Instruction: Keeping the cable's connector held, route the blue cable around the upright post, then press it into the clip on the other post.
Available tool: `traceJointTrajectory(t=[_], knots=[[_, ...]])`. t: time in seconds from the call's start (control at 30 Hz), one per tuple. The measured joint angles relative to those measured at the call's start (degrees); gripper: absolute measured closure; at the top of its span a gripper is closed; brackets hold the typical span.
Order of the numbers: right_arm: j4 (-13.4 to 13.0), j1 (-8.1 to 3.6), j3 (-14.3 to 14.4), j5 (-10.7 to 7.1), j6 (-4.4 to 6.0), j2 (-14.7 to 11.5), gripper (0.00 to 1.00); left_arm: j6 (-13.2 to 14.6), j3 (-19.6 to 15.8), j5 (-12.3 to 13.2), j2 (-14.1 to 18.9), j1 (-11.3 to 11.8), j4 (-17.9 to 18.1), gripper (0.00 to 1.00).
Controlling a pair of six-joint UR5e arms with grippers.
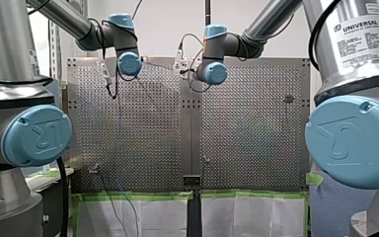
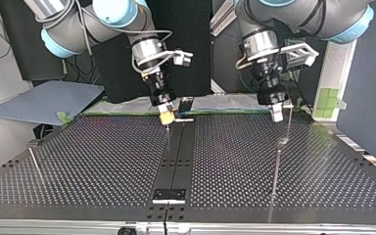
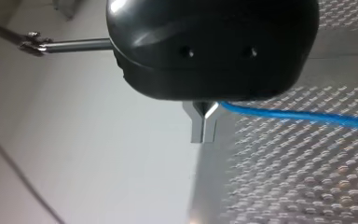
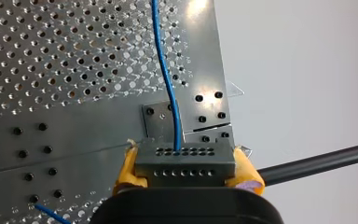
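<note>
In the right wrist view my right gripper [image 4: 185,164] is shut, its yellow pads [image 4: 129,168] clamping a grey connector block [image 4: 186,156]. The blue cable [image 4: 168,84] leaves the block and runs ahead over the perforated table. In the top view my right gripper [image 2: 166,116] hangs at the table's far edge by the centre strip. My left gripper [image 2: 276,113] hangs to its right, beside a thin upright post [image 2: 288,125]. Its metal fingers [image 3: 204,133] are shut on the blue cable [image 3: 298,114], which trails off sideways. A metal rod with a clip-like tip [image 3: 74,45] stands beside it.
A dark rod [image 4: 317,163] lies beside my right gripper. A black bracket [image 4: 161,119] sits just ahead of the connector. Another thin post [image 2: 33,159] stands at the top view's left, near the table's [image 2: 103,161] edge. A second bracket [image 2: 169,196] is on the centre strip's near end.
</note>
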Motion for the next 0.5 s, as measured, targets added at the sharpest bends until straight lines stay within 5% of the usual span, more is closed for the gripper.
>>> traceJointTrajectory(t=[0.17,0.5], knots=[[0.32,-0.30,-0.65,-1.07,1.66,0.18,1.00,-1.12,2.72,2.71,1.01,2.73,-2.77,0.98],[1.60,-0.75,-3.90,-2.48,2.05,0.32,1.00,-1.44,8.36,8.34,-0.22,8.36,-8.40,0.98]])
